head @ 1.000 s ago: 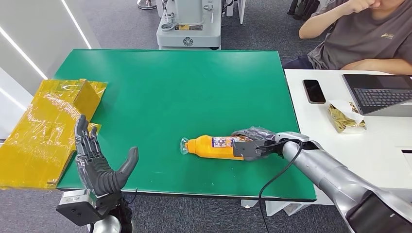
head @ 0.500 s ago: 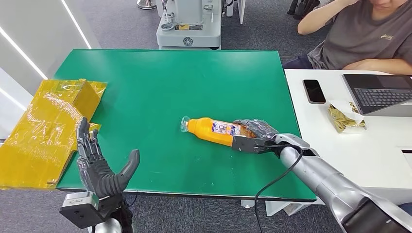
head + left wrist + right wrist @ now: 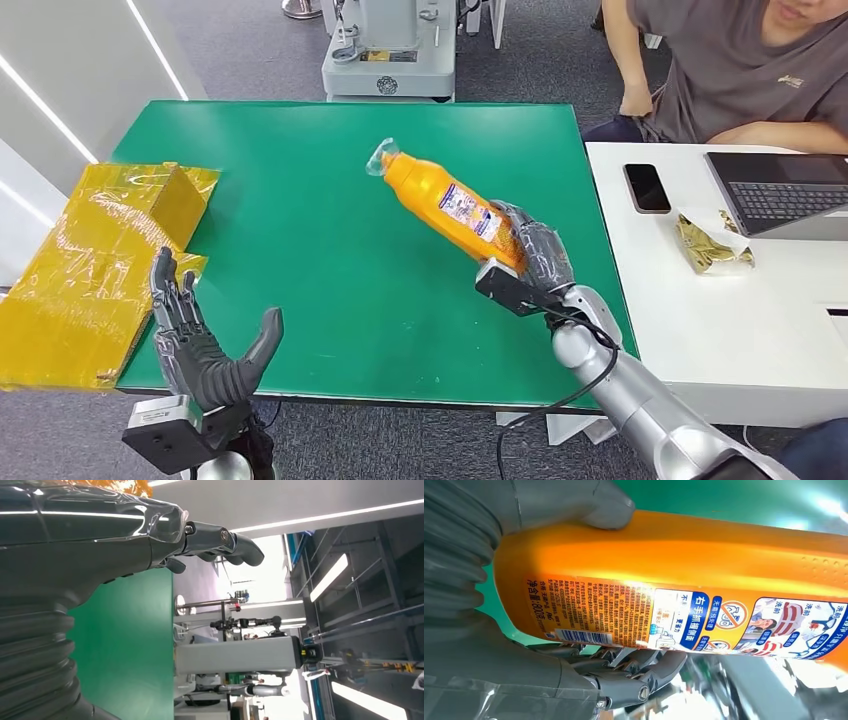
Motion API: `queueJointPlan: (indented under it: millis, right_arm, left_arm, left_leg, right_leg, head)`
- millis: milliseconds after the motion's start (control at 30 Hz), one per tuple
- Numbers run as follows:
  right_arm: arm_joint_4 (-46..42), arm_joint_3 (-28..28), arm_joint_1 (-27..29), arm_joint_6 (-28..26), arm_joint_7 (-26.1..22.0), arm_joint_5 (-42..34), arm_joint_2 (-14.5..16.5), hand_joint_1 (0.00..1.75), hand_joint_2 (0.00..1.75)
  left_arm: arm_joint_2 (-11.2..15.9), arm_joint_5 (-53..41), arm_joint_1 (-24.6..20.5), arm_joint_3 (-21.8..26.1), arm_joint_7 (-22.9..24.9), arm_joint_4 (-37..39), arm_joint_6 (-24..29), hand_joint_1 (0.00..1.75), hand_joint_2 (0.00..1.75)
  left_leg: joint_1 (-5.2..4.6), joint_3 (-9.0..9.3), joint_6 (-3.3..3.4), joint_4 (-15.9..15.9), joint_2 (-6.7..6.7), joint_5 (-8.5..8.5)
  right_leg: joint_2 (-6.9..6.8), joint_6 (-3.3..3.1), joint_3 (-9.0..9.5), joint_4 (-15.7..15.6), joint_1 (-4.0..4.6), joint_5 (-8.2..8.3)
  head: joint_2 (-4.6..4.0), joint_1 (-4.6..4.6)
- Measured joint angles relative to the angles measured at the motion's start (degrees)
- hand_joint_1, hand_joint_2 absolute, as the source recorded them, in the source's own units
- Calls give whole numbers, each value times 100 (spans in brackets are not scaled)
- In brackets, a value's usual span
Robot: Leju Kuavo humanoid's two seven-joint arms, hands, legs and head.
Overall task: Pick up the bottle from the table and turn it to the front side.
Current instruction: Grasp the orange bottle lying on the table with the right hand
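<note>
Since 1 s ago the bottle (image 3: 445,203) has gone from lying on the table (image 3: 330,190) to tilted in the air, cap end far-left, base gripped by the right hand (image 3: 530,258). Pickup looks done; the barcode/small-print side faces the wrist cam, so turning it front-on prob. remains. Left hand (image 3: 205,350) hangs spread and empty at near-left edge.

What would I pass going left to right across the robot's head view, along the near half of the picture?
Yellow box → left robot hand → green table → right robot hand holding the orange bottle → phone → snack bag → laptop.
</note>
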Motion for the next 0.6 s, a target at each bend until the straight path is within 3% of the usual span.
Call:
queueJointPlan:
  millis: [267, 433, 600]
  right_arm:
    - [-459, -516, 433, -864, -798, 103, 305, 175, 175]
    - [-551, -549, 483, -1141, -1184, 177, 477, 175, 175]
    - [-646, -529, 532, -1573, -1689, 756, 686, 175, 175]
  left_arm:
    - [-20, 110, -110, -2, -6, 56, -81, 0, 175]
    - [-12, 163, -399, -11, 43, 191, -420, 0, 175]
    - [-1, 485, -859, -38, 221, 439, -1088, 0, 175]
  left_leg:
    - [0, 0, -3, 0, 2, -2]
    - [0, 1, -3, 0, 1, -2]
    - [0, 2, -3, 0, 2, -1]
  right_leg:
    - [2, 2, -2, 0, -1, -2]
    - [2, 1, -2, 1, 0, -2]
    - [2, 1, -2, 2, 0, -2]
  head:
    - [0, -1]
    - [0, 0]
    - [0, 0]
